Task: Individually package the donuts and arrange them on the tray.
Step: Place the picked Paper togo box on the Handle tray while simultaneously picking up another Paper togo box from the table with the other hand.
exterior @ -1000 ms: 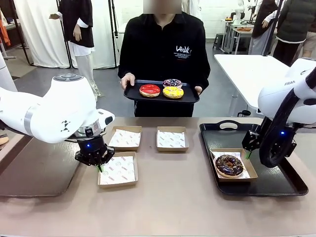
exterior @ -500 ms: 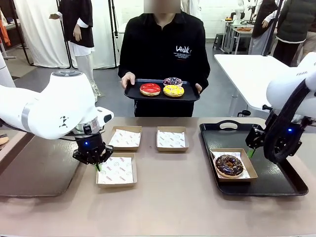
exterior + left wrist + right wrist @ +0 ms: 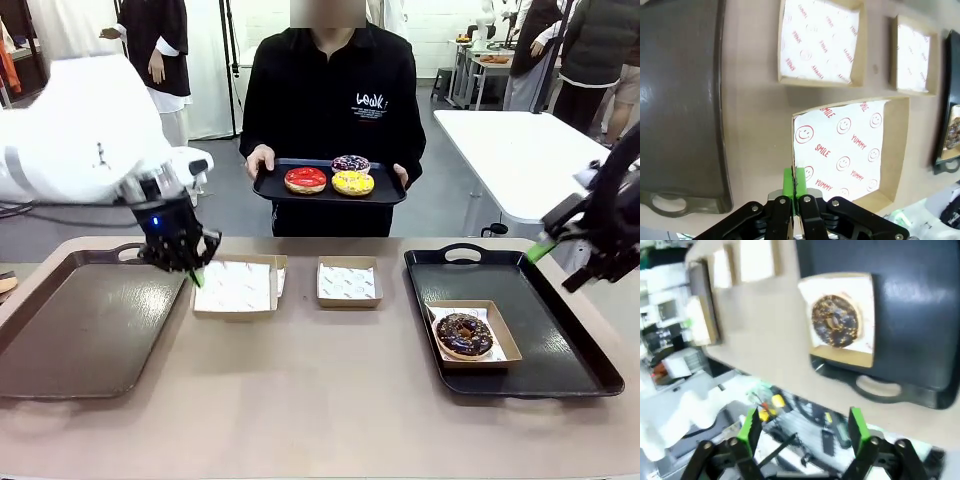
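Two trays bracket the table. At its left end lies the dark left tray [image 3: 70,330]. Just beside that tray's far corner, the left gripper [image 3: 795,176] has its green pads pressed together on the thin wall of an empty paper-lined box [image 3: 850,145] – a pinch on one edge only. In the front view the box hangs tilted from the fingers, seemingly off the tabletop. Beyond it on the table sit a spare box [image 3: 820,42] and a second spare box [image 3: 912,52], both empty.

Across the table, at the middle, a person holds a small black tray [image 3: 272,190] carrying the red donut [image 3: 305,179], the yellow donut [image 3: 352,183] and the sprinkled donut [image 3: 350,163]. None of these is packaged yet.

Further right, the right tray [image 3: 590,372] holds a filled box [image 3: 505,347] with the chocolate donut [image 3: 464,334] in it. Off that tray's right edge the right gripper [image 3: 802,432] hangs raised, its fingers wide apart and empty.

So one of four looks done, and the step in hand is probably fetching a box for the next donut. The next move calls for carrying this box level to a spot where a donut can be dropped in – an edge pinch this slight could let it swing or slip.
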`<state>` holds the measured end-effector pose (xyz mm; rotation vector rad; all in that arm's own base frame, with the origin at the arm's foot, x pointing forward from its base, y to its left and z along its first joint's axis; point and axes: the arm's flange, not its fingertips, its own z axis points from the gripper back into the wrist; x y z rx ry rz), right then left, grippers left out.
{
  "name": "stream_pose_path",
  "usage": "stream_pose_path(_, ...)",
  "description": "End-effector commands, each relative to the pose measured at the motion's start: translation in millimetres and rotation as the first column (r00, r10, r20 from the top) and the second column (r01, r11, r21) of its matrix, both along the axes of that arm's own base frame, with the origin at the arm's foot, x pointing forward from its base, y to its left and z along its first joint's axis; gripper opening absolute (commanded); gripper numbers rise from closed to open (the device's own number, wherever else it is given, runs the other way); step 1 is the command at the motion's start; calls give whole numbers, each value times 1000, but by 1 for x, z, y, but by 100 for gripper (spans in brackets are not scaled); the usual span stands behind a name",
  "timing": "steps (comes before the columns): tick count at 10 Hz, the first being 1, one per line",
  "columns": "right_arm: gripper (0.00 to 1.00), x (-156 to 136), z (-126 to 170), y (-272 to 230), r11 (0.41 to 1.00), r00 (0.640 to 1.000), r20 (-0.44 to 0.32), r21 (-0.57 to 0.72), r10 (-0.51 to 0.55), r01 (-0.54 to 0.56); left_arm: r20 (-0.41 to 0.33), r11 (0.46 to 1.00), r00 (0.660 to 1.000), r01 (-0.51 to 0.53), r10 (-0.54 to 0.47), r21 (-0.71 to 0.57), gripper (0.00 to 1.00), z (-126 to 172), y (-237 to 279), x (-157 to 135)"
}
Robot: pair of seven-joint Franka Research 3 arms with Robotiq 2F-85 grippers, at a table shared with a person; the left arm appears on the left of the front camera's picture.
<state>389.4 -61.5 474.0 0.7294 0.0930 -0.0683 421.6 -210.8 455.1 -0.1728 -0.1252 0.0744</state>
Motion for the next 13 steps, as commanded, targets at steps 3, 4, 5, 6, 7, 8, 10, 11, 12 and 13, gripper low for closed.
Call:
stream_pose_path(3, 90, -7, 22, -85, 940, 993, 57, 331, -106, 81, 30, 1000, 999, 29, -28, -9, 0, 45, -21, 53)
stream_pose_path(4, 90, -19, 18, -105, 918, 988, 78, 384, -136, 96, 35, 999, 999, 35, -35, -6, 0, 51, -28, 68)
stream_pose_path(5, 90, -36, 11, -126, 892, 978, 92, 434, -186, 129, 31, 999, 999, 39, -39, 0, 0, 55, -35, 84)
stream_pose_path(6, 90, -55, 4, -141, 877, 971, 112, 461, -212, 139, 30, 999, 999, 44, -44, 11, 0, 55, -42, 97)
stream_pose_path(7, 90, -72, -3, -152, 875, 966, 125, 462, -224, 143, 17, 999, 999, 42, -42, 26, 0, 53, -46, 108)
stream_pose_path(8, 90, -84, -13, -161, 878, 967, 130, 460, -218, 136, 5, 998, 999, 41, -41, 38, 0, 51, -49, 119)
stream_pose_path(10, 90, -89, -37, -175, 868, 966, 100, 468, -238, 166, -20, 997, 999, 30, -28, 65, 0, 42, -49, 134)
stream_pose_path(11, 90, -88, -45, -179, 866, 967, 77, 466, -244, 181, -27, 997, 999, 26, -24, 75, 0, 39, -49, 137)
stream_pose_path(12, 90, -88, -49, -180, 867, 966, 74, 462, -247, 186, -31, 996, 999, 24, -22, 85, 0, 36, -49, 139)
stream_pose_path(13, 90, -88, -50, -178, 873, 967, 74, 451, -245, 187, -32, 995, 999, 21, -18, 94, 0, 34, -50, 139)
